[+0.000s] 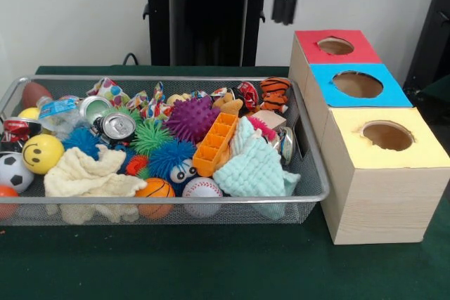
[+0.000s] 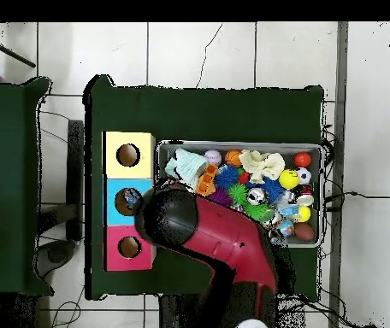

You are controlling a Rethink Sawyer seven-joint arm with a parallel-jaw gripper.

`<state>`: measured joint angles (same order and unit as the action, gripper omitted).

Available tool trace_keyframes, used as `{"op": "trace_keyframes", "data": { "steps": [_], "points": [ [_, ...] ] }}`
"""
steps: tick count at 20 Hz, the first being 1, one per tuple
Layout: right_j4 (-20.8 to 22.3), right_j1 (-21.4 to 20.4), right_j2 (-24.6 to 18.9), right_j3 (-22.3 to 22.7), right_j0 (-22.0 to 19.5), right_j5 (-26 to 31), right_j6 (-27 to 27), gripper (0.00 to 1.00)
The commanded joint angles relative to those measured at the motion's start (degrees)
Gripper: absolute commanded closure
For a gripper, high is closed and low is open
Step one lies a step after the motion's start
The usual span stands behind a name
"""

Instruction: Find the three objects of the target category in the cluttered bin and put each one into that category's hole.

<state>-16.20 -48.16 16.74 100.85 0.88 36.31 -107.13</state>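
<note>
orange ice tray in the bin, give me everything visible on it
The orange tray looks like moulded plastic, a long narrow strip with a single row of small cells, all empty as far as shown. It lies tilted on top of the clutter near the middle of the wire bin, its long axis running from front-left to back-right. Its far end rests by the purple spiky ball; the mint cloth lies against its right side, the blue spiky ball against its near end. Nothing grips it.

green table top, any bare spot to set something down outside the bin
Yes: the green table is bare in front of the mesh bin and the yellow-topped box. The bin itself is packed edge to edge, and only a narrow gap separates it from the boxes.
</note>
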Motion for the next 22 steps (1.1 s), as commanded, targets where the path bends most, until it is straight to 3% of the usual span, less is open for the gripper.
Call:
{"op": "trace_keyframes", "data": {
  "steps": [1, 10, 22],
  "points": [
    [5.83, -0.77, -7.76, 9.18, -6.55, -5.41, 7.71, 1.0],
    [10.13, -1.0, -12.51, 10.14, -10.76, -7.37, 4.88, 1.0],
    [16.38, 1.12, -19.68, 11.19, -20.02, -9.88, 7.33, 1.0]
  ]
}}
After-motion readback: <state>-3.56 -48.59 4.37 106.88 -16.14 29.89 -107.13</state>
